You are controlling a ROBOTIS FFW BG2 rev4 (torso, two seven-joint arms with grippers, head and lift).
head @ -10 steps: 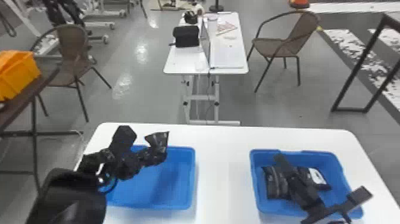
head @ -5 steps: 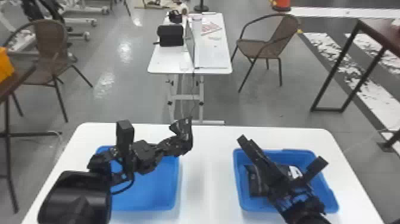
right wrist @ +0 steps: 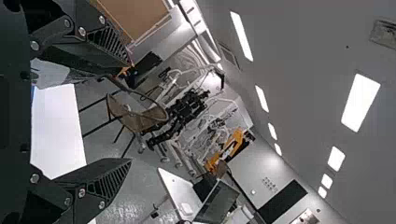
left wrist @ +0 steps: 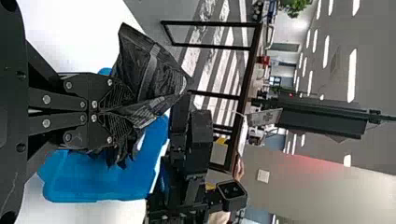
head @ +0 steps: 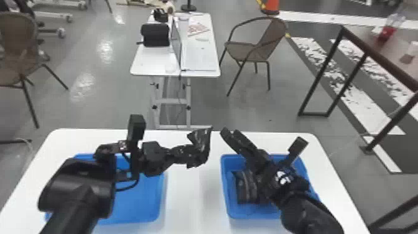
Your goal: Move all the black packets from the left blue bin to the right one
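One white table (head: 182, 202) spreads before us, wider than anything our arms reach over. Our left arm (head: 77, 189) rises from the bottom edge over the left bin (head: 137, 202) and bends at the wrist, its end turned inward and nearly level. Our right arm (head: 308, 211) slants forward and inward over the right bin (head: 253, 213). We have the left tool (head: 186, 155) clenched on the bunched end of a black packet (head: 200, 147); the packet's loose part fans out past the fingertips, above the tabletop between the two blue bins. Our right tool (head: 231, 133) is released, its fingers spread wide apart, the tips near the held packet but apart from it. Another packet (head: 247, 186), black with grey bands, lies inside the right bin, beside our right arm as we look down.
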